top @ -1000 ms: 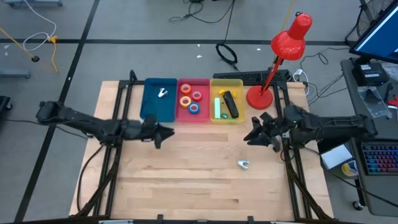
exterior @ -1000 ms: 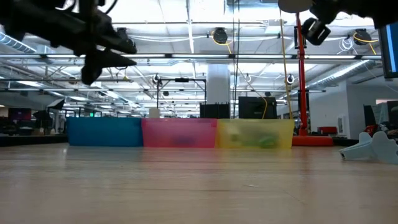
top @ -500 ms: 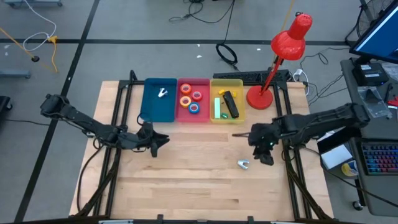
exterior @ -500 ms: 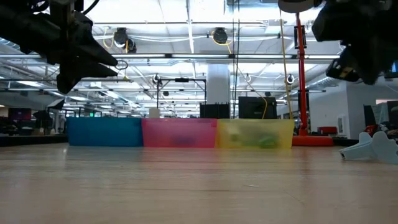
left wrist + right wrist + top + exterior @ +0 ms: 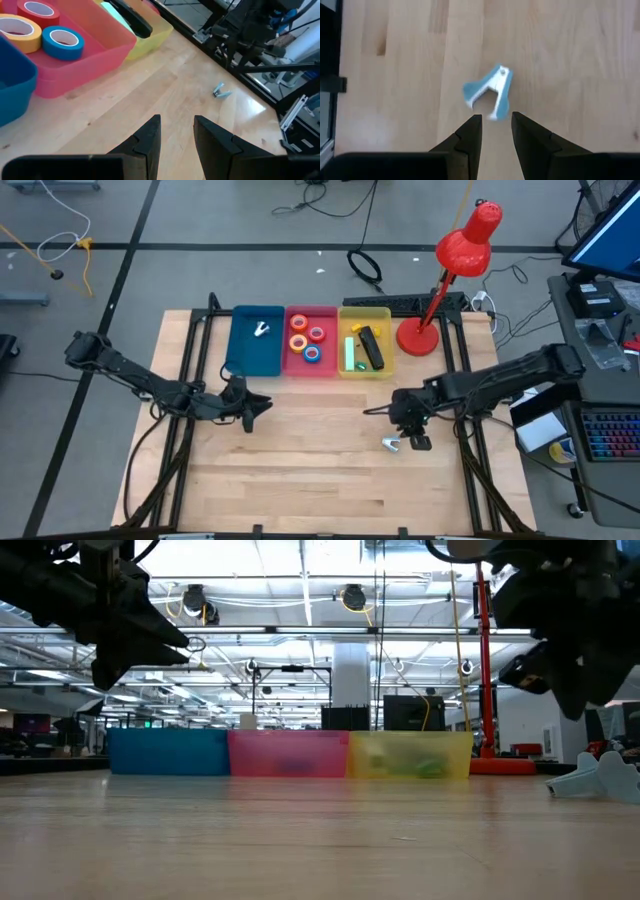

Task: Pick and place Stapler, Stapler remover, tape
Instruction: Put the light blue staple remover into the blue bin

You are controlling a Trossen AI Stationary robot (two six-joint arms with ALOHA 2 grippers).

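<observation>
A small blue and silver stapler remover (image 5: 391,444) (image 5: 487,92) (image 5: 600,778) lies flat on the wooden table, toward its right. My right gripper (image 5: 408,432) (image 5: 496,131) hangs over it, tipped downward and narrowly open, with its fingertips just short of the remover and clear of it. The pink bin (image 5: 325,370) holds the tape rolls (image 5: 305,340) (image 5: 61,41). A black stapler (image 5: 370,348) lies in the yellow bin (image 5: 385,315). Another silvery remover (image 5: 261,329) is in the blue bin (image 5: 250,355). My left gripper (image 5: 264,402) (image 5: 177,135) waits, narrowly open, above the table in front of the blue bin.
The three bins stand in a row along the table's far side. A red desk lamp (image 5: 455,250) rises from its base (image 5: 418,337) at the far right corner, next to the yellow bin. Bare wood (image 5: 310,450) spreads between the two arms and toward the near edge.
My right gripper has swung from level to pointing down and has moved toward the near edge and slightly left, coming down over the stapler remover. My left gripper drew slightly toward the near edge and sank a little, then kept still. The remover has not moved.
</observation>
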